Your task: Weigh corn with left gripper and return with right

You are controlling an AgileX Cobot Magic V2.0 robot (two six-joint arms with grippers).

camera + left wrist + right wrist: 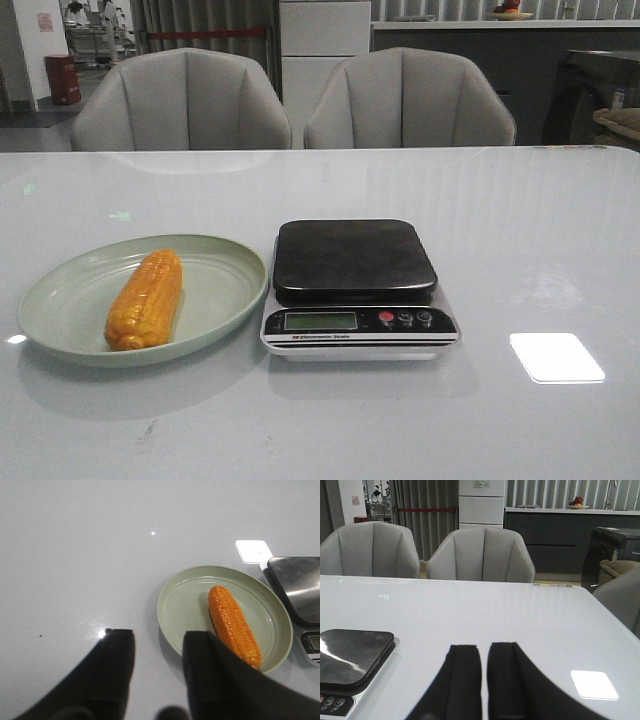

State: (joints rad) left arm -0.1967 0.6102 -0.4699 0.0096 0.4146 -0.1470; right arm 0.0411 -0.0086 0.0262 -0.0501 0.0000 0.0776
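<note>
The orange-yellow corn (146,298) lies in a pale green plate (220,290) left of the scale (357,285), whose black platform (352,258) is bare. In the left wrist view the corn (234,624) lies in the plate (182,605). My left gripper (159,634) is open and empty over the bare table beside the plate's rim, apart from the corn. My right gripper (484,647) has its fingers nearly together with a thin gap and holds nothing, to the right of the scale (350,655). Neither gripper shows in the front view.
Two grey chairs (180,100) stand behind the table's far edge. A bright light reflection (556,357) lies on the white table to the right of the scale. The scale's display and buttons (404,319) face the front.
</note>
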